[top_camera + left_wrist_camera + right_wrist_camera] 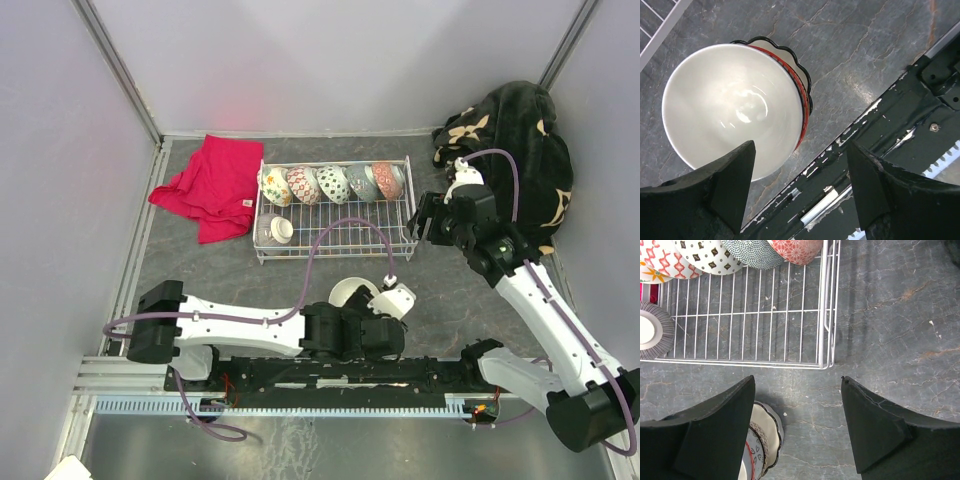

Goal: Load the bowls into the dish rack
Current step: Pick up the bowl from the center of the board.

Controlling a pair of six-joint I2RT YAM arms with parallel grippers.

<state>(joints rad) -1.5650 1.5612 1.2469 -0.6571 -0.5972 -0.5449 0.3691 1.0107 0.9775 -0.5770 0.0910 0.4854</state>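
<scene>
The white wire dish rack [332,254] holds several patterned bowls [333,184] on edge along its back and a small striped bowl [277,230] at front left. A stack of nested bowls, one with a black scalloped edge, rests on the table in front of the rack. My left gripper [392,300] is open beside it. In the left wrist view the stack [735,105] lies just ahead of the left finger [735,182], outside the gap of the gripper [800,177]. My right gripper [425,222] hangs open by the rack's right end, empty [797,410].
A red cloth [212,185] lies left of the rack. A dark patterned blanket [520,150] is bunched in the back right corner. The arms' black mounting rail [330,375] runs just in front of the loose bowls. Grey walls enclose the table.
</scene>
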